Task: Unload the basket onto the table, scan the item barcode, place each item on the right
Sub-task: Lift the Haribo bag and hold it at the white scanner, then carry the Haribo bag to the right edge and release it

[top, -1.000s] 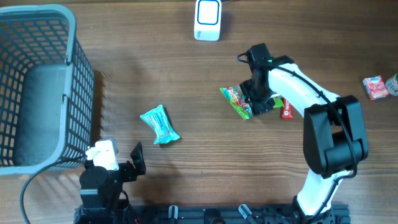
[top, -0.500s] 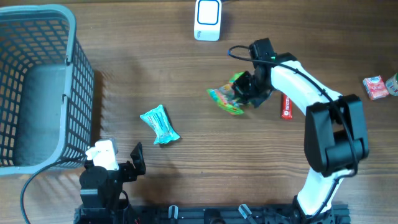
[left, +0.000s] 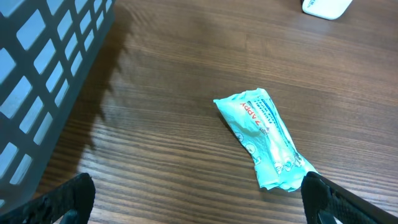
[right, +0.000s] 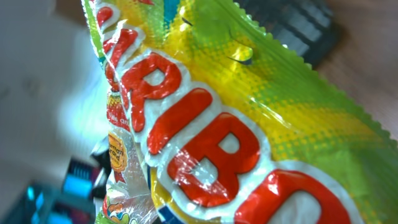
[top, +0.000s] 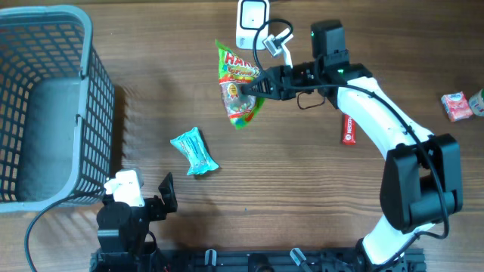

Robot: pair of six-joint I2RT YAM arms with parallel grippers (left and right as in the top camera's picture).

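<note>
Posture: left gripper [left: 198, 198] spread, idle at the near edge. Farther out, right gripper [top: 261, 83] pinches the candy bag [top: 238, 89], lifted just before the scanner [top: 252, 23]. Rotate the bag until its barcode squarely faces the scanner window; hold it flat and steady.

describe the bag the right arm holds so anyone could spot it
Find the white scanner at the far edge. Beside it, the right gripper holds a green-yellow gummy bag with red lettering. Unlike the teal packet and red stick, it isn't lying loose.
</note>
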